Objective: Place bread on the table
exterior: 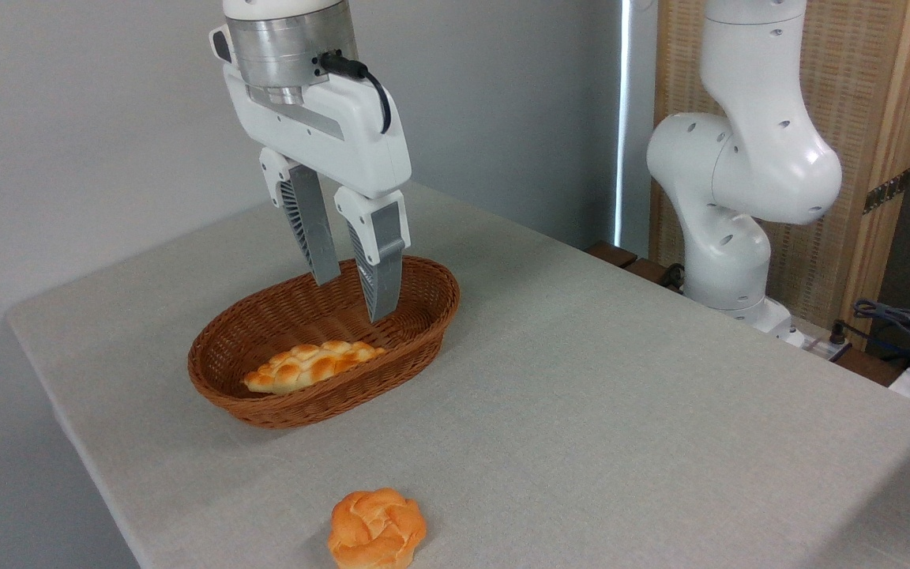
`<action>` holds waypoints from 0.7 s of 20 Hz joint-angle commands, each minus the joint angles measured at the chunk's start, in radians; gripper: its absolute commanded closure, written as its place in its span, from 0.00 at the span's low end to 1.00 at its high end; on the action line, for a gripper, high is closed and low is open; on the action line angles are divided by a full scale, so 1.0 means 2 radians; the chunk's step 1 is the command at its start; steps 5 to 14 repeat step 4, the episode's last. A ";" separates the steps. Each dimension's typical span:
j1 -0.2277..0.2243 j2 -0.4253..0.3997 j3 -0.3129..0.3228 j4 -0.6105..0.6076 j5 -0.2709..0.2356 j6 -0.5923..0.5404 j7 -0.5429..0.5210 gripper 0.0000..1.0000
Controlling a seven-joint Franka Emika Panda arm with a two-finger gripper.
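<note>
We see the bread resting on the table near its front edge, swirl up; round, so no clear long axis. Bare cloth to its right. Gripper hangs w/ fingers apart, holding nothing, over the basket, which holds the braided loaf.

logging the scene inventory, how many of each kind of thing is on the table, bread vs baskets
bread: 2, the round knotted bun on the table and the braided loaf in the basket
wicker basket: 1
total: 3
</note>
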 commanded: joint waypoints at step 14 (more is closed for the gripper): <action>0.001 -0.002 0.004 0.008 -0.002 -0.014 0.015 0.00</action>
